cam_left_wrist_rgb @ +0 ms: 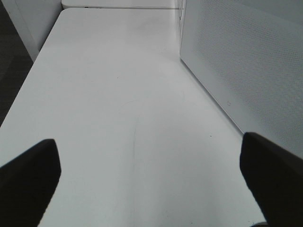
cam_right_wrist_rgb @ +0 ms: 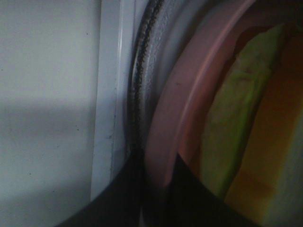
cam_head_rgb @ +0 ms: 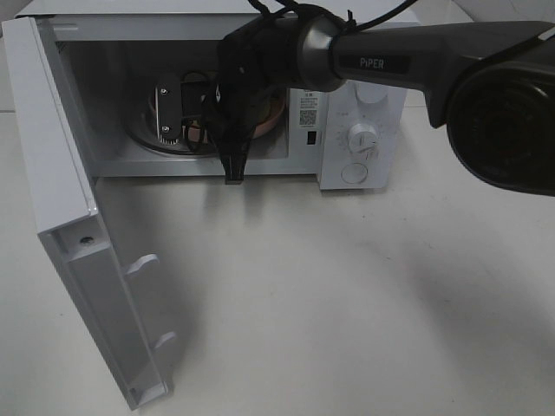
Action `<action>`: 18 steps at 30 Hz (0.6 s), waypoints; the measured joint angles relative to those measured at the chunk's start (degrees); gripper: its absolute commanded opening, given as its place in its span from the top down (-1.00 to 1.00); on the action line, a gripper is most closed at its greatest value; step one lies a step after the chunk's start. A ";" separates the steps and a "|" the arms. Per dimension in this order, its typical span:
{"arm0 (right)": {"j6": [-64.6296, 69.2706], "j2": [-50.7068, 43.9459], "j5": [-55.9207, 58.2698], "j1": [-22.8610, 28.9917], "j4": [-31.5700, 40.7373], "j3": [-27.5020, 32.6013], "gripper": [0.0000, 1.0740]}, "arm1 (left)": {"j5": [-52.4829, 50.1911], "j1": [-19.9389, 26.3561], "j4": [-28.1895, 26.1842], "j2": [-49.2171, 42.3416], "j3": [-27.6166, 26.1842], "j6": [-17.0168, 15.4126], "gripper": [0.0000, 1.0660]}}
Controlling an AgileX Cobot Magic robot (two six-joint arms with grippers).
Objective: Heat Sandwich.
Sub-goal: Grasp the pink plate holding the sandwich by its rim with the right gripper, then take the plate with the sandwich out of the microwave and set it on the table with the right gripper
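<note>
The sandwich [cam_right_wrist_rgb: 236, 123] shows its pale green filling and orange crust on the pink plate [cam_right_wrist_rgb: 184, 94], which lies on the glass turntable inside the open microwave [cam_head_rgb: 364, 95]. My right gripper [cam_right_wrist_rgb: 158, 189] reaches into the cavity, and its two dark fingers are shut on the plate's rim, one on each side. In the exterior high view the right gripper [cam_head_rgb: 195, 130] and its arm hide most of the plate [cam_head_rgb: 272, 117]; the sandwich cannot be made out there. My left gripper [cam_left_wrist_rgb: 151, 184] hangs open over the bare white table, holding nothing.
The microwave door [cam_head_rgb: 78, 260] is swung wide open at the left and juts toward the front. Its perforated panel [cam_left_wrist_rgb: 246, 66] stands close beside the left gripper. The dial knobs [cam_head_rgb: 362, 139] are on the microwave's right panel. The turntable's rim [cam_right_wrist_rgb: 142, 71] lies just outside the plate.
</note>
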 measured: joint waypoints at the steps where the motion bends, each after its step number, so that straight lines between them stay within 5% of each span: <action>1: 0.00 0.00 -0.06 0.00 0.00 0.00 1.00 | 0.00 0.00 0.00 0.00 0.00 0.00 -0.83; 18: -1.38 -0.92 -1.83 -0.11 0.40 1.83 1.00 | 0.00 0.00 0.00 0.00 0.00 0.00 -0.83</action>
